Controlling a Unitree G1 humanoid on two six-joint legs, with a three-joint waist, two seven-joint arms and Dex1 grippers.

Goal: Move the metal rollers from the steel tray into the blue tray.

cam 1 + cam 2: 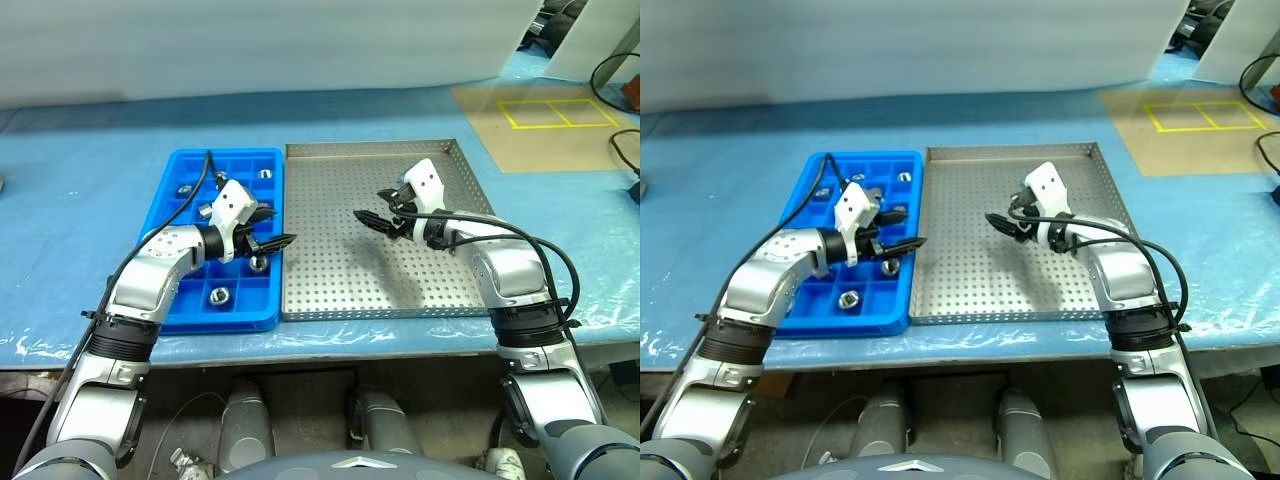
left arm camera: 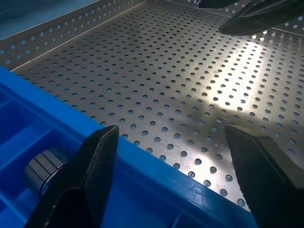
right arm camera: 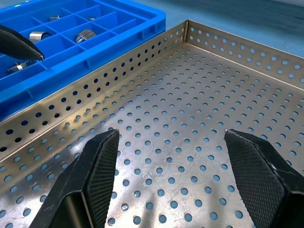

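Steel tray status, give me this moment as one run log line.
steel tray: no rollers visible | metal rollers: in blue tray | left gripper: open, empty | right gripper: open, empty

A: Where could a hand pass?

B: The perforated floor of the steel tray (image 1: 340, 270) lies bare; only its low rim stands in the way at the edges, and the right gripper (image 1: 384, 212) hangs above its middle, fingers apart.

A: And the blue tray (image 1: 190, 165)?

B: Tighter. Its grid walls divide it into small compartments, several holding metal rollers (image 1: 218, 295). The left gripper (image 1: 268, 228), fingers spread, hovers over its edge beside the steel tray. The two trays touch side by side, no gap between.
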